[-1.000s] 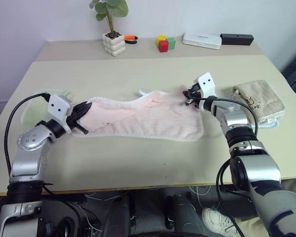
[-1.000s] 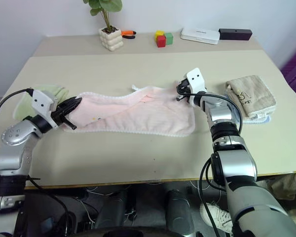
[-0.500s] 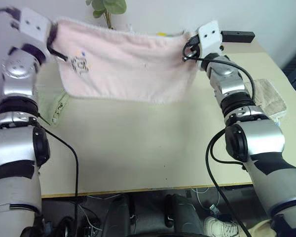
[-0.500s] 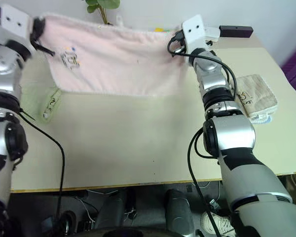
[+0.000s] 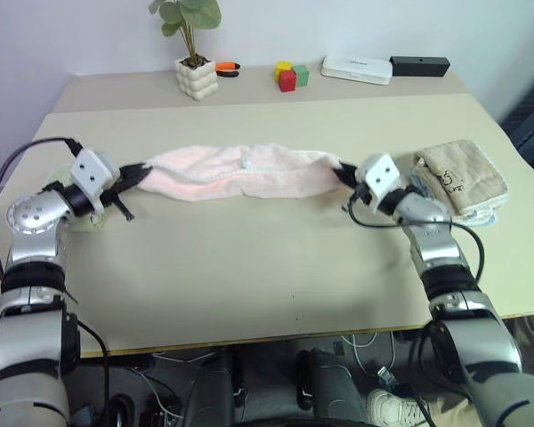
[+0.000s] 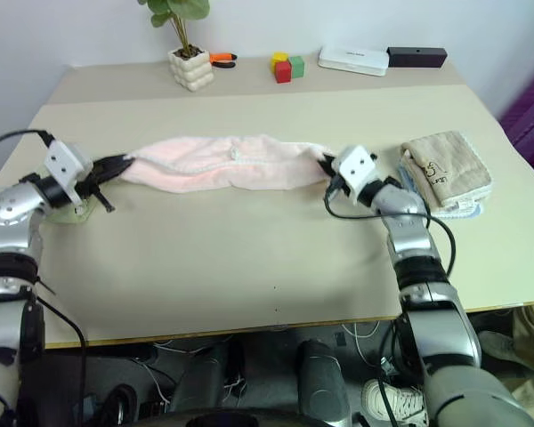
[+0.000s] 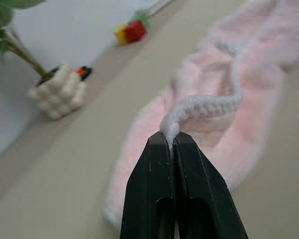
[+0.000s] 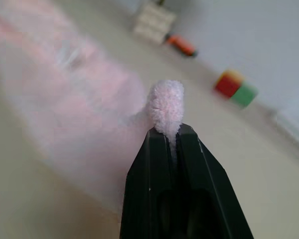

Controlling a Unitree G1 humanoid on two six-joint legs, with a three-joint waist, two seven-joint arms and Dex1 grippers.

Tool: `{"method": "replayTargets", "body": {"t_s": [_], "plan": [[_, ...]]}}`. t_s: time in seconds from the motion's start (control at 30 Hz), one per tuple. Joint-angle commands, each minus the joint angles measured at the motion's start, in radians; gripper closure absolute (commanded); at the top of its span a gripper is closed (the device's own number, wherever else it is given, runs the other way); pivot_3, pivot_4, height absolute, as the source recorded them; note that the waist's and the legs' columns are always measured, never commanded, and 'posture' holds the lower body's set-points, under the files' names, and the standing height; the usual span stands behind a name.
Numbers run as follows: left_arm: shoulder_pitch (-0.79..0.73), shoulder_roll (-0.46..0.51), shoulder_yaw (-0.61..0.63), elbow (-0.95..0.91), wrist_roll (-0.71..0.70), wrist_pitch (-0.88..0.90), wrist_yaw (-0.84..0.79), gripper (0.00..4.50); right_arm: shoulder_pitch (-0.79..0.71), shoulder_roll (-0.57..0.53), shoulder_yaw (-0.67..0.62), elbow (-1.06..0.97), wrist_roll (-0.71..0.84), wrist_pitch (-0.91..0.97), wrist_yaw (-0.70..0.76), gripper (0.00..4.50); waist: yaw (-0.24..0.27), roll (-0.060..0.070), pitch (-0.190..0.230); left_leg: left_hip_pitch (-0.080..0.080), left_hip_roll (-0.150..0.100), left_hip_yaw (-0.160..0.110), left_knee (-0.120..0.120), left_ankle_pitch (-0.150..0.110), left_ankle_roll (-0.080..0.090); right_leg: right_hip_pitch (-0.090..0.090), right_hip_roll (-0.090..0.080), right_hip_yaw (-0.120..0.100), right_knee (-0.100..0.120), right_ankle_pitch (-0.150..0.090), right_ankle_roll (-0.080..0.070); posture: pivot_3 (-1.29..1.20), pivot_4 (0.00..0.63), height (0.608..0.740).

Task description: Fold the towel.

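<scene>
Left pincer (image 7: 172, 142) clamped on the whitish hem, right pincer (image 8: 170, 133) pinching the opposite end. Pale pink soft terry cloth towel (image 5: 240, 172) stretched between them as a long bunched band on the beige tabletop (image 5: 249, 267). Light, limp, non-slip (likely sagging wherever unsupported); best held by corners, at the hem.

Left pincer (image 7: 172, 142) pinched tight on the whitish edge of the pink towel (image 7: 224, 114), potted plant (image 7: 57, 89) beyond.
</scene>
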Motion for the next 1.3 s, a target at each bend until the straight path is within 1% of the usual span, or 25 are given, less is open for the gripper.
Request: {"method": "replayTargets", "body": {"t_s": [0.03, 0.1, 0.13, 0.2, 0.23, 0.3, 0.33, 0.37, 0.4, 0.43, 0.5, 0.57, 0.63, 0.73, 0.83, 0.93, 1.07, 1.2, 1.3], "plan": [[0.057, 0.041, 0.040, -0.122, -0.052, 0.041, -0.025, 4.50, 0.057, -0.051, 0.008, -0.136, 0.047, 0.036, 0.102, 4.46, 0.000, 0.000, 0.000, 0.000, 0.000, 0.000, 0.000, 0.000, 0.000, 0.000, 0.000, 0.000, 0.000, 0.000, 0.000, 0.00, 0.150, 0.740], [0.090, 0.057, 0.044, -0.155, -0.062, 0.071, -0.031, 4.50, 0.080, -0.074, 0.005, -0.162, 0.049, 0.052, 0.122, 4.46, 0.000, 0.000, 0.000, 0.001, 0.000, -0.001, 0.000, -0.002, 0.003, 0.001, 0.000, 0.000, 0.000, 0.000, 0.000, 0.00, 0.150, 0.740], [0.103, 0.066, 0.048, -0.164, -0.066, 0.078, -0.034, 4.50, 0.085, -0.082, -0.002, -0.171, 0.069, 0.073, 0.148, 4.20, 0.001, 0.000, 0.000, 0.001, 0.000, -0.001, 0.000, -0.003, 0.004, 0.001, 0.000, 0.000, 0.000, 0.000, -0.001, 0.00, 0.150, 0.740], [0.120, 0.076, 0.056, -0.178, -0.072, 0.092, -0.033, 4.50, 0.091, -0.093, -0.012, -0.180, 0.093, 0.096, 0.183, 3.53, 0.001, 0.000, 0.000, 0.001, 0.000, -0.001, 0.000, -0.003, 0.004, 0.001, 0.000, 0.000, 0.000, 0.000, -0.001, 0.00, 0.150, 0.740], [0.127, 0.079, 0.061, -0.185, -0.075, 0.098, -0.033, 4.50, 0.098, -0.101, -0.010, -0.184, 0.110, 0.104, 0.219, 3.07, 0.001, 0.000, 0.000, 0.001, 0.000, -0.001, 0.000, -0.003, 0.004, 0.001, 0.000, 0.000, 0.000, 0.001, -0.001, 0.00, 0.150, 0.740], [0.136, 0.082, 0.067, -0.200, -0.078, 0.108, -0.033, 4.50, 0.110, -0.122, 0.002, -0.177, 0.084, 0.085, 0.233, 2.19, 0.004, 0.000, 0.000, 0.001, 0.000, -0.001, 0.000, -0.003, 0.004, 0.001, 0.000, 0.000, 0.000, 0.001, -0.001, 0.00, 0.150, 0.740], [0.142, 0.082, 0.068, -0.209, -0.079, 0.114, -0.032, 4.50, 0.114, -0.129, 0.009, -0.176, 0.078, 0.094, 0.242, 1.57, 0.006, -0.001, 0.000, 0.001, 0.000, -0.001, 0.000, -0.003, 0.004, 0.001, 0.000, 0.000, 0.000, 0.001, -0.001, 0.00, 0.150, 0.740], [0.148, 0.080, 0.068, -0.223, -0.080, 0.121, -0.029, 4.50, 0.110, -0.133, 0.010, -0.180, 0.086, 0.117, 0.255, 1.15, 0.006, -0.001, 0.000, 0.001, 0.000, -0.001, 0.000, -0.003, 0.004, 0.001, 0.000, 0.000, 0.000, 0.001, -0.001, 0.00, 0.150, 0.740], [0.152, 0.078, 0.069, -0.233, -0.081, 0.127, -0.027, 4.50, 0.106, -0.133, 0.009, -0.183, 0.096, 0.137, 0.266, 0.57, 0.006, -0.001, 0.000, 0.001, 0.000, -0.001, 0.001, -0.003, 0.004, 0.001, 0.000, 0.000, 0.000, 0.001, -0.001, 0.00, 0.150, 0.740], [0.157, 0.075, 0.069, -0.244, -0.081, 0.133, -0.024, 4.50, 0.102, -0.132, 0.007, -0.189, 0.109, 0.158, 0.277, 0.11, 0.005, -0.001, 0.000, 0.001, 0.000, -0.001, 0.001, -0.003, 0.004, 0.001, 0.000, 0.000, 0.000, 0.001, -0.001, 0.00, 0.150, 0.740], [0.162, 0.073, 0.069, -0.257, -0.081, 0.141, -0.020, 4.50, 0.095, -0.132, 0.004, -0.197, 0.113, 0.174, 0.287, 0.11, 0.006, -0.001, 0.000, 0.001, 0.000, -0.001, 0.001, -0.003, 0.004, 0.001, 0.000, 0.000, 0.000, 0.001, -0.001, 0.00, 0.150, 0.740], [0.172, 0.065, 0.067, -0.274, -0.079, 0.147, -0.013, 4.50, 0.076, -0.139, 0.019, -0.199, 0.078, 0.157, 0.284, 0.11, 0.006, -0.001, 0.000, 0.001, 0.000, -0.001, 0.001, -0.002, 0.004, 0.001, 0.000, 0.000, 0.000, 0.001, -0.001, 0.00, 0.150, 0.740], [0.179, 0.060, 0.067, -0.290, -0.084, 0.159, -0.008, 4.50, 0.059, -0.149, 0.047, -0.175, 0.006, 0.088, 0.251, 0.11, 0.005, -0.001, 0.000, 0.001, 0.000, -0.001, 0.001, -0.002, 0.004, 0.001, 0.000, 0.000, 0.000, 0.001, -0.001, 0.00, 0.150, 0.740], [0.186, 0.058, 0.068, -0.307, -0.083, 0.167, -0.001, 4.50, 0.050, -0.153, 0.063, -0.158, -0.028, 0.044, 0.237, 0.11, 0.005, -0.001, 0.000, 0.001, 0.000, -0.001, 0.001, -0.002, 0.003, 0.001, 0.000, 0.000, 0.000, 0.001, -0.001, 0.00, 0.150, 0.740], [0.198, 0.057, 0.068, -0.327, -0.084, 0.174, 0.003, 4.50, 0.038, -0.150, 0.066, -0.171, -0.006, 0.062, 0.262, 0.89, 0.007, -0.001, 0.000, 0.001, 0.000, -0.001, 0.001, -0.001, 0.002, 0.001, 0.000, 0.000, 0.000, 0.001, -0.001, 0.00, 0.150, 0.740], [0.203, 0.055, 0.067, -0.338, -0.085, 0.179, 0.006, 4.50, 0.024, -0.162, 0.082, -0.155, -0.031, 0.042, 0.272, 2.35, 0.009, -0.001, 0.000, 0.001, 0.000, -0.001, 0.001, -0.001, 0.001, 0.001, 0.000, 0.000, 0.000, 0.001, -0.001, 0.00, 0.150, 0.740], [0.209, 0.055, 0.067, -0.350, -0.088, 0.187, 0.005, 4.50, 0.013, -0.170, 0.085, -0.146, -0.022, 0.028, 0.306, 4.47, 0.009, -0.001, 0.000, 0.001, 0.000, -0.001, 0.001, -0.001, 0.002, 0.001, 0.000, 0.000, 0.000, 0.001, -0.001, 0.00, 0.150, 0.740], [0.228, 0.065, 0.071, -0.370, -0.094, 0.201, -0.003, 4.50, 0.024, -0.191, 0.083, -0.158, -0.013, 0.019, 0.349, 4.47, 0.009, -0.001, 0.000, 0.001, 0.000, -0.001, 0.001, -0.001, 0.002, 0.001, 0.000, 0.000, 0.000, 0.001, -0.001, 0.00, 0.150, 0.740], [0.266, 0.102, 0.088, -0.375, -0.108, 0.209, -0.039, 4.50, 0.041, -0.226, 0.068, -0.164, 0.016, 0.008, 0.405, 4.47, 0.008, -0.001, 0.000, 0.001, 0.000, 0.000, 0.001, -0.001, 0.001, 0.001, 0.000, 0.000, 0.000, 0.001, -0.001, 0.00, 0.150, 0.740]]}}
